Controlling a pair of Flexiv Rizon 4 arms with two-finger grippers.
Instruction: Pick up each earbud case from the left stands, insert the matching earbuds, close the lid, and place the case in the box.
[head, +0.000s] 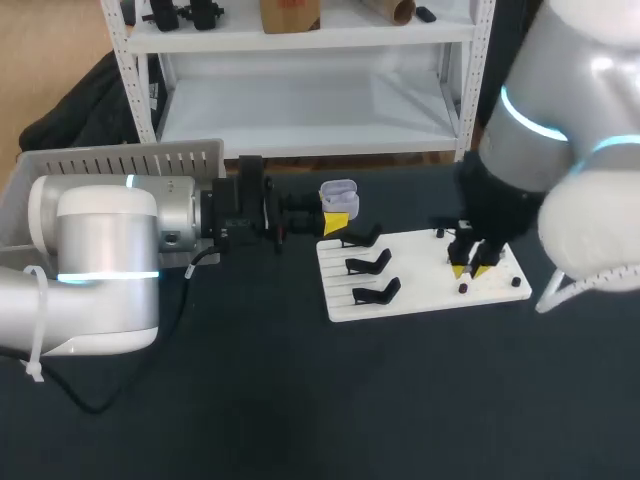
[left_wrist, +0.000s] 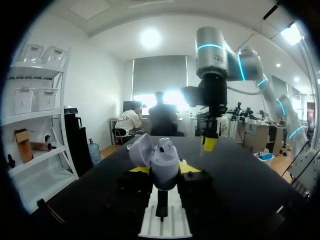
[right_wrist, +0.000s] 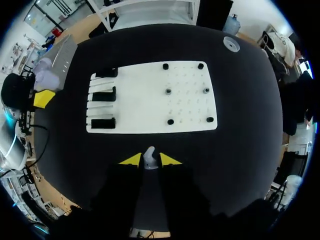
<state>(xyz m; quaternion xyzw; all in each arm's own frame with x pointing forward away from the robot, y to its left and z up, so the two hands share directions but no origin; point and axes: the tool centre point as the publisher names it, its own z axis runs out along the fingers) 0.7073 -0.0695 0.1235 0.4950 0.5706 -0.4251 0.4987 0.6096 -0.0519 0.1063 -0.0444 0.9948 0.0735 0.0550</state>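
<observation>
Left gripper (head: 338, 214) holds a lavender earbud case (head: 338, 190) near the white board (head: 425, 272).

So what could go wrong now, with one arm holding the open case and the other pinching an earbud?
The earbud sits only at the very tips of the right gripper, so it might slip or twist. The open earbud case is held off the table by the left gripper; a slightly off approach could hit its rim or lid.
</observation>
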